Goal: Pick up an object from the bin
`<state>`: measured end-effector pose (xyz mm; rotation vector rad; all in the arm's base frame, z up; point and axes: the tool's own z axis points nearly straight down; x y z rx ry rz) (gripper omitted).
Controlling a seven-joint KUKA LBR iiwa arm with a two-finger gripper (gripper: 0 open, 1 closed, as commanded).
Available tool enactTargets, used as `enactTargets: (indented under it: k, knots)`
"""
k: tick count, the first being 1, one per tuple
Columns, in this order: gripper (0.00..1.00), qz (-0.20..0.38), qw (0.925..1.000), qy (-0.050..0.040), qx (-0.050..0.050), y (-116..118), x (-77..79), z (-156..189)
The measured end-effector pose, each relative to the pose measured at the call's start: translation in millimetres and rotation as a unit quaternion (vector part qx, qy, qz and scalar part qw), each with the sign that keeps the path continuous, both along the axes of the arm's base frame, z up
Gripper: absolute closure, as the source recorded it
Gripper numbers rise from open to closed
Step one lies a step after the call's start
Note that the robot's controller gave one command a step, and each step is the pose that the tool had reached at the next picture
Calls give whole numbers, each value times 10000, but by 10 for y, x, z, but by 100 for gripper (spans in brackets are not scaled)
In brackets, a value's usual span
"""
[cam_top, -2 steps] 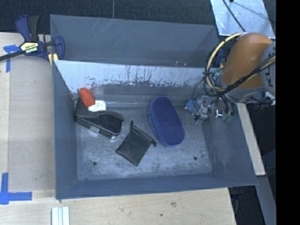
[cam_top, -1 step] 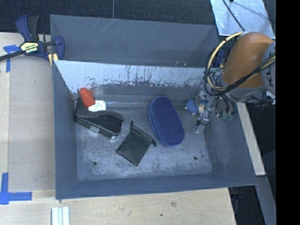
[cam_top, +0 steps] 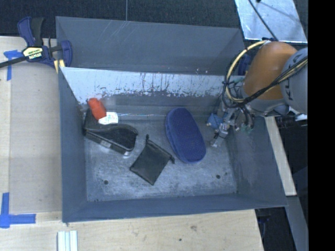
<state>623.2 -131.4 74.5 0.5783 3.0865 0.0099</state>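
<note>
The gripper (cam_top: pixel 220 134) is seen low by the right wall of the bin (cam_top: pixel 157 46), just beside a blue oval case (cam_top: pixel 184 135) lying mid-floor. How wide the claw stands cannot be told. A black square pouch (cam_top: pixel 152 162) lies nearer the front edge, and a black tool (cam_top: pixel 111 137) (an orange cylinder (cam_top: pixel 97 109) beside it) toward the back-left corner.

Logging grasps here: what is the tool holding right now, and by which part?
Nothing that I can see; the tool hangs beside the blue oval case.

Arm (cam_top: pixel 272 72) partly beyond the right edge; small white item (cam_top: pixel 109 119) beside the orange cylinder (cam_top: pixel 97 109), kind unclear.
</note>
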Motion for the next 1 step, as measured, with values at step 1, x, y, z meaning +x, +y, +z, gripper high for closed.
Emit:
enactTargets:
  k: [1]
  knots:
    - [100,-5,9999,-95,-35,-20,38,37]
